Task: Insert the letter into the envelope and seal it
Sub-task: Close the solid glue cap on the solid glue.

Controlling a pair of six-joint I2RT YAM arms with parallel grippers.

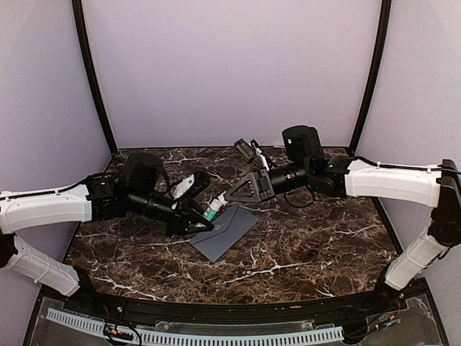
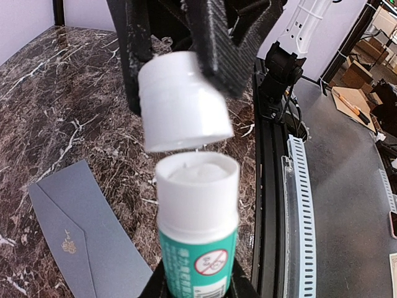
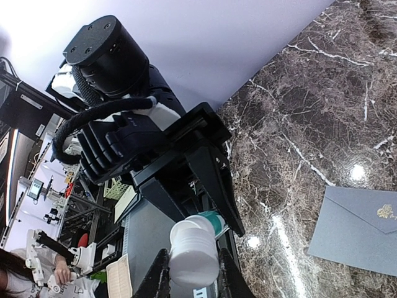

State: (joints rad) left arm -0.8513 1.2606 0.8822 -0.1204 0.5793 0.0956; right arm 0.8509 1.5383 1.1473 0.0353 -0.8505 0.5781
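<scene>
Left hand (image 1: 202, 218): clamped on a white-and-green plastic glue stick (image 2: 197, 217), open end facing the right hand.
Right hand (image 3: 190, 276): pinching the stick's white plastic cap (image 2: 183, 102), just clear of the tip.
Slate-grey paper envelope (image 1: 227, 232): flat on the dark marble worktop (image 1: 310, 245) beneath both hands, flap folded down.

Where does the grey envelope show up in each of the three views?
Top external: the envelope lies flat near the centre, slightly below the middle.
Left wrist: lower left corner.
Right wrist: lower right edge, cut off by the frame.
Shared landmark: the teal-labelled glue stick with its white cap just off the tip, visible in all three views.
</scene>
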